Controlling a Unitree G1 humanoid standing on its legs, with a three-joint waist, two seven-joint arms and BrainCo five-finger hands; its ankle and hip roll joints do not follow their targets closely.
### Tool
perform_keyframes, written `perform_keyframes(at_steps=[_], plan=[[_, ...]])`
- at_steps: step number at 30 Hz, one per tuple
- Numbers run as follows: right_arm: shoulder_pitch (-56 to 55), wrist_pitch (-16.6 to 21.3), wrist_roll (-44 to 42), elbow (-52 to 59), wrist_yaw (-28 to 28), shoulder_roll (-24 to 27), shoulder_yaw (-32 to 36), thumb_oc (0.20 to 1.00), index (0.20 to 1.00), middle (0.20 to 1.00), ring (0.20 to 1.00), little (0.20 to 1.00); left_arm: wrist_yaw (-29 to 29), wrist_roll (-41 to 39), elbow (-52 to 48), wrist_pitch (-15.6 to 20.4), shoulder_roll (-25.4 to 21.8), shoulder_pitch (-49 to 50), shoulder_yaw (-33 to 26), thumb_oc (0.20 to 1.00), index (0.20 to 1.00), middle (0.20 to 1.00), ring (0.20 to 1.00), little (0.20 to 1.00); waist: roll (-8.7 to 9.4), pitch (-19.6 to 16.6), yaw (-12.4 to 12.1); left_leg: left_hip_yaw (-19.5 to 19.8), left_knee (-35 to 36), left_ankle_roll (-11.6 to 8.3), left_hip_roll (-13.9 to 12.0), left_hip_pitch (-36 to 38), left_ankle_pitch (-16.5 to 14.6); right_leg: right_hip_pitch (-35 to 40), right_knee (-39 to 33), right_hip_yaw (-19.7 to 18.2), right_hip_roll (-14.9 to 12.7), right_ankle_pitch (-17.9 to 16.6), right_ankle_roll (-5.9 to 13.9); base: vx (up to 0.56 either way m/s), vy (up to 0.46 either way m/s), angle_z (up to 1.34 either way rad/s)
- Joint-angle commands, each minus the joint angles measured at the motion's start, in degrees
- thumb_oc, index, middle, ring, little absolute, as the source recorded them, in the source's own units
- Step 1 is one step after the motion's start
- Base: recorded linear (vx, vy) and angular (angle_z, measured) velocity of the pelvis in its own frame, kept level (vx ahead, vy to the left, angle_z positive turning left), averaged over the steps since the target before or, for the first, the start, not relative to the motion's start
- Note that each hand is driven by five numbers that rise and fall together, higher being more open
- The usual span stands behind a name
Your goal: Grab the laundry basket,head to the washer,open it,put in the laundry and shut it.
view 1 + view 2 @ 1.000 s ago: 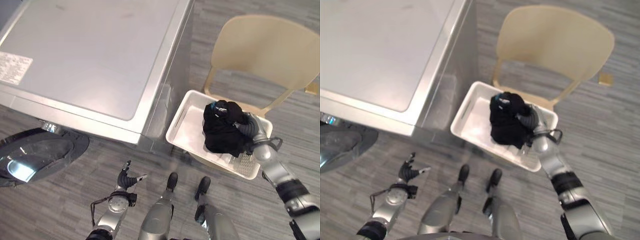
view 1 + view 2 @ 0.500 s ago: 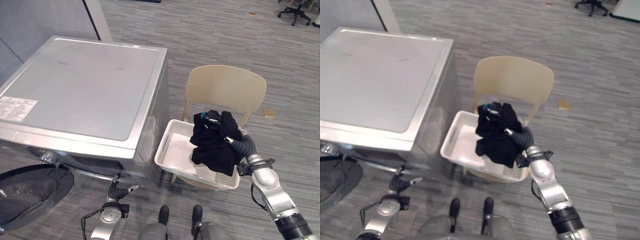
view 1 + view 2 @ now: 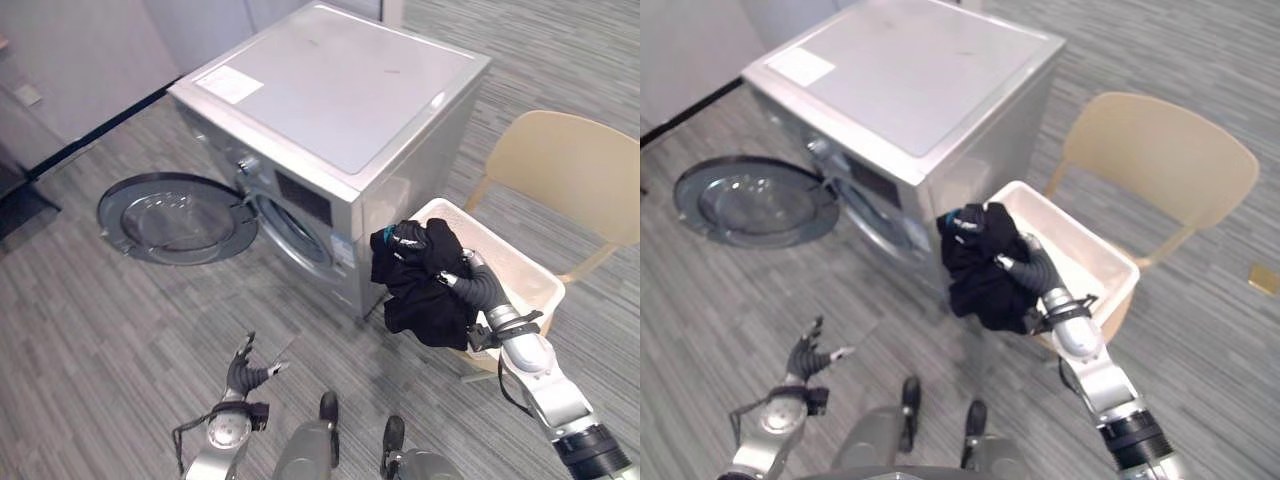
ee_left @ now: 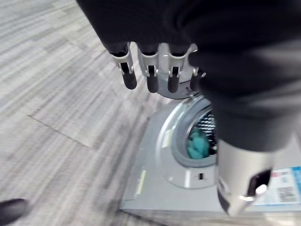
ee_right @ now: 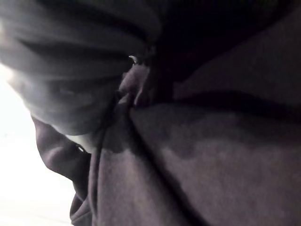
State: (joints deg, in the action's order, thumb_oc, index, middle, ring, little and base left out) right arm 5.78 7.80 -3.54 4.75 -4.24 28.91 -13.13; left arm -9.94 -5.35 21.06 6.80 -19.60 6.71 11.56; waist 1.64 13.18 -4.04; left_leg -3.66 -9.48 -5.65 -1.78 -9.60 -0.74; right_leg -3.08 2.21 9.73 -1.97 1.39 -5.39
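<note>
A black garment (image 3: 420, 290) hangs bunched from my right hand (image 3: 462, 283), whose fingers are curled into the cloth. It is held up over the near corner of the white laundry basket (image 3: 525, 272), beside the silver washer (image 3: 340, 80). The same dark cloth (image 5: 197, 155) shows close up in the right wrist view. The washer's round door (image 3: 178, 217) is swung wide open to the left. Inside the drum opening (image 4: 200, 136) lies a teal cloth (image 4: 195, 142). My left hand (image 3: 245, 372) hovers low above the floor, open, with its fingers (image 4: 149, 70) straight.
The basket rests on a beige chair (image 3: 570, 165) to the right of the washer. Grey plank floor (image 3: 120, 330) lies in front of the washer. A grey wall (image 3: 80, 60) runs behind it on the left.
The camera has swung, so the washer's front and open door now show. My right hand has carried the black garment from above the basket's middle out past its near rim, toward the washer.
</note>
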Motion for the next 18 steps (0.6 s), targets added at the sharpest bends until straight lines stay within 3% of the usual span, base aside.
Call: perform_keyframes(at_steps=[1,3,9,11,13,18], plan=[[2.73,4.58,-4.13,4.74,2.4,-0.35,1.61,0.2,0.2,0.2,0.2,0.2,1.49,4.55,-5.98,3.8,-3.55,-2.76,2.01,1.0,1.0,1.0,1.0,1.0,1.5,-3.63,2.11,-1.53,0.81,3.41,0.29,1.6,-2.7,2.71,-3.49,0.28,-1.04,3.58,9.1,-0.06,0.065,0.28],[3.35,4.24,-6.57,4.56,4.47,-0.84,-0.17,0.2,0.2,0.2,0.2,0.2,3.06,7.8,-10.31,4.33,-5.3,-4.63,5.5,1.0,1.0,1.0,1.0,1.0,1.32,-5.34,3.12,-2.04,6.23,2.92,-0.01,4.81,-1.33,3.03,-4.41,2.52,-0.78,2.77,9.48,0.0,0.109,0.59],[7.54,2.98,-11.73,1.06,6.63,-3.15,-6.15,0.2,0.2,0.2,0.2,0.2,2.57,11.42,-15.1,4.7,-6.6,-9.7,9.42,1.0,1.0,1.0,1.0,1.0,2.47,-6.27,2.55,-0.26,10.66,3.07,0.99,6.79,-0.75,4.48,-5.69,3.1,-0.72,1.95,10.09,0.02,0.065,0.36],[10.1,2.16,-16.79,-1.98,7.37,-5.64,-9.11,0.2,0.2,0.2,0.2,0.2,0.27,18.02,-14.68,4.31,-7.92,-15.68,12.97,1.0,1.0,1.0,1.0,1.0,3.16,-7.05,2.19,-0.65,12.44,3.2,1.16,8.26,-0.51,4.71,-5.48,2.65,-0.66,1.6,10.49,0.02,0.074,0.18],[12.2,1.89,-20.81,-3.07,7.39,-7.81,-11.36,0.2,0.2,0.2,0.2,0.2,-1.71,22.34,-13.48,4.01,-7.71,-20.79,16.12,1.0,1.0,1.0,1.0,1.0,3.48,-7.82,2.41,-1.34,13.59,3.34,1.24,9.87,-0.65,5.21,-5.49,1.92,-0.63,1.38,10.82,0.03,0.068,0.06],[15.51,1.35,-26.55,-3.36,7.92,-12.73,-16.28,0.2,0.2,0.2,0.2,0.2,-4.41,23.95,-10.24,2.58,-3.78,-26.71,20.2,1.0,1.0,1.0,1.0,1.0,3.56,-8.72,3.14,-2.68,14.22,3.65,1.18,11.55,-1.19,5.59,-5.32,0.41,-0.59,0.93,11.34,0.01,0.033,-0.28]])
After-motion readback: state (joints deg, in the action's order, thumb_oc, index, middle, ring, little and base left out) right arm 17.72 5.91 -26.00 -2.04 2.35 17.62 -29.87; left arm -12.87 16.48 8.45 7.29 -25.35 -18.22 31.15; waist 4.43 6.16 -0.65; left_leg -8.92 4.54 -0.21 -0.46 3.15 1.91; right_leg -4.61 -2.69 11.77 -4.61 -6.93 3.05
